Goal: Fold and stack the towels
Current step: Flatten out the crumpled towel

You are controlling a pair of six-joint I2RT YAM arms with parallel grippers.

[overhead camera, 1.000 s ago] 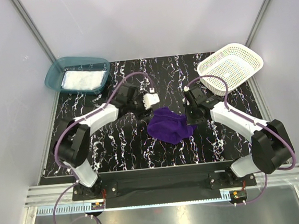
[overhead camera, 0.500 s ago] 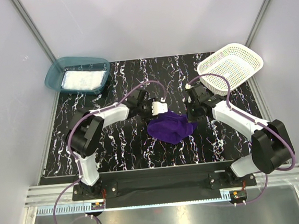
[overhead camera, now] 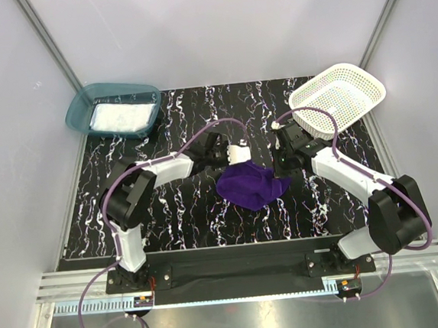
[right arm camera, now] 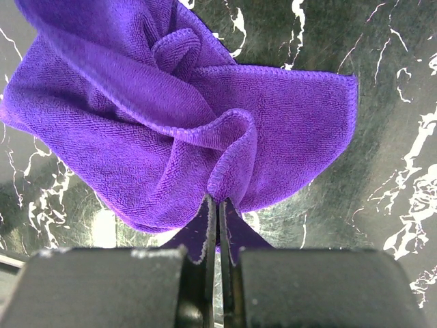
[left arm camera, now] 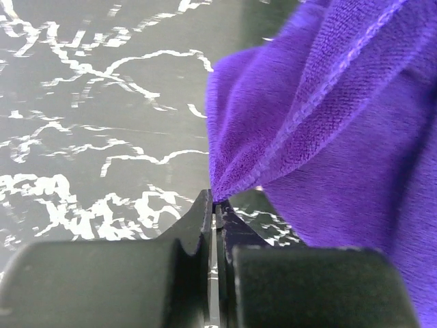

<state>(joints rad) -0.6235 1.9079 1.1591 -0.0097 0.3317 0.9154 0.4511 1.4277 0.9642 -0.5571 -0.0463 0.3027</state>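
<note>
- The surface (overhead camera: 177,214) is a glossy black slab veined with white marbling.
- The white mesh basket (overhead camera: 373,89), a rounded rectangle of perforated plastic, sits at the far right corner.
- The teal bin (overhead camera: 75,115), translucent with sloped walls, sits at the far left corner.
- The purple towel (overhead camera: 250,188) is deep violet terry with a stitched hem. It lies mid-surface between the two arms as a crumpled mound, with its long axis running left to right and its far side gathered into folds.
- The white towel (overhead camera: 125,115), soft and fluffy, lies flat inside the teal bin.
- The left jaws are pressed together on a pointed fold at the purple towel's far-left edge. A second ago they were spread and sat farther left, clear of the cloth.
- The right jaws pinch a hemmed fold at the purple towel's far-right side, just as they did a second ago.
</note>
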